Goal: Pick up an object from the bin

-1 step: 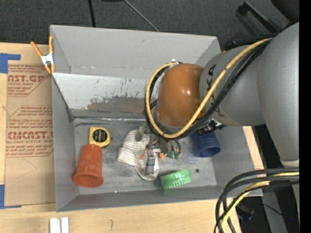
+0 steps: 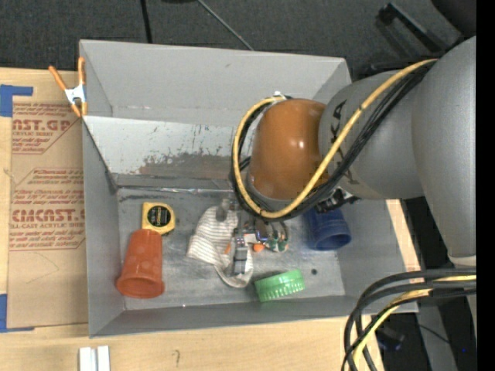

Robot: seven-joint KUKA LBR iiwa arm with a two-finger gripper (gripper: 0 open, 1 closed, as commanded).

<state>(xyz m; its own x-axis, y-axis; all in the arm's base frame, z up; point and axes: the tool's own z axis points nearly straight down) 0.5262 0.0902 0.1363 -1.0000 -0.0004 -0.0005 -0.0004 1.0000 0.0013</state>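
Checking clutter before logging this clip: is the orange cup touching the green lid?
Apart. The camera view shows a stretch of bare bin floor between the orange cup and the green lid.

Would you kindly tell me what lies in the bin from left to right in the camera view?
orange cup → tape measure → white cloth → green lid → blue cup

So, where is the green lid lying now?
In the camera view the green lid lies at the bin's lower edge, right of centre, just below the gripper and white cloth.
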